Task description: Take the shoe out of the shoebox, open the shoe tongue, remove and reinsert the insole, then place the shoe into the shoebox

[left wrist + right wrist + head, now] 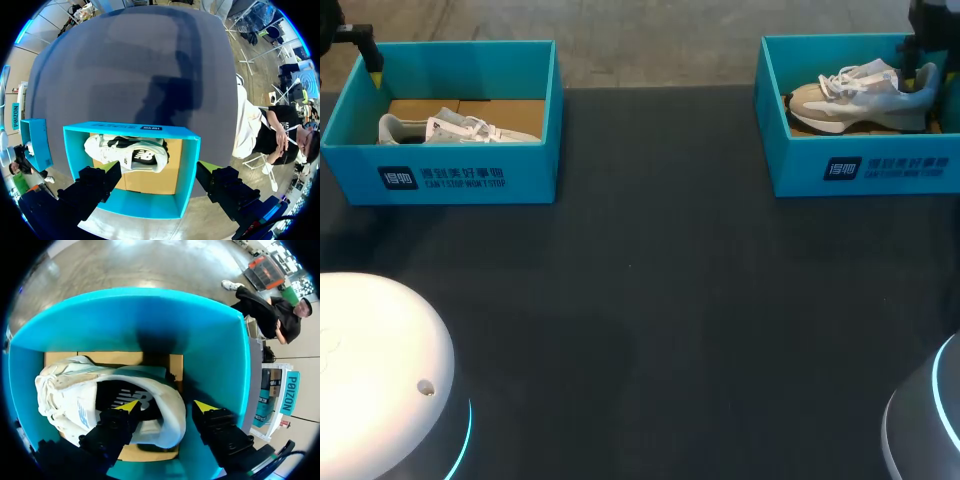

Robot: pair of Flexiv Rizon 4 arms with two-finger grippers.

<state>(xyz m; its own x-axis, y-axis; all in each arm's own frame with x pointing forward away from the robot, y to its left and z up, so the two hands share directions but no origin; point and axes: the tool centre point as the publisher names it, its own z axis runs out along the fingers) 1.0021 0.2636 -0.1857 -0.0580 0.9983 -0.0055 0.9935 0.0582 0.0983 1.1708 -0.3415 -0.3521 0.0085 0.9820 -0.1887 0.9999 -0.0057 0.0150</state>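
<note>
Dark grey table (660,300), teal boxes at far corners: left shoebox (440,180), right shoebox (860,170). Beige-and-white shoe (855,95) upright in right shoebox, laces pale. Right gripper (166,407) fingers apart, straddling heel. Left gripper (157,172) spread wide above left shoebox, second shoe (460,128) inside.

Dim overhead light, soft shadows

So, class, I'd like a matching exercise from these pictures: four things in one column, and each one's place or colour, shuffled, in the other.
Column one:
1 left gripper
2 right gripper
3 left shoebox
4 table

Column two:
A teal
B astride the heel of the right shoe
C dark grey
D over the left shoebox's rim

Pairs: 1-D, 2-B, 3-A, 4-C
</note>
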